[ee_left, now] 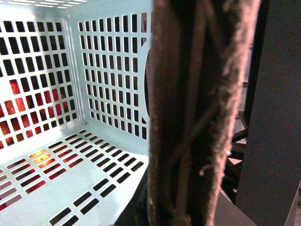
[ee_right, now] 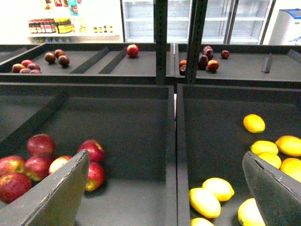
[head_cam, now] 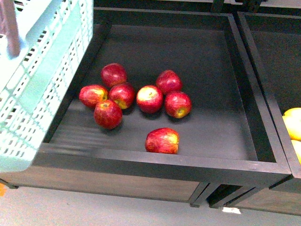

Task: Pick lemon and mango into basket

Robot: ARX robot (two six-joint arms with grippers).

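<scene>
lemon (ee_right: 218, 188) lies among other yellow fruit (ee_right: 289, 145) in the right bin (ee_right: 211, 122), likely light, firm and slick, best pinched across its short middle. right hand (ee_right: 165, 155) hangs wide and empty above; neighbours crowd it. basket (head_cam: 42, 84) hangs left beside the apples (head_cam: 149, 99); left hand grips its handle.

basket (head_cam: 42, 70): cropped left | yellow fruit (head_cam: 292, 123): cropped right | handle (ee_left: 197, 113): blurred, blocks view
</scene>
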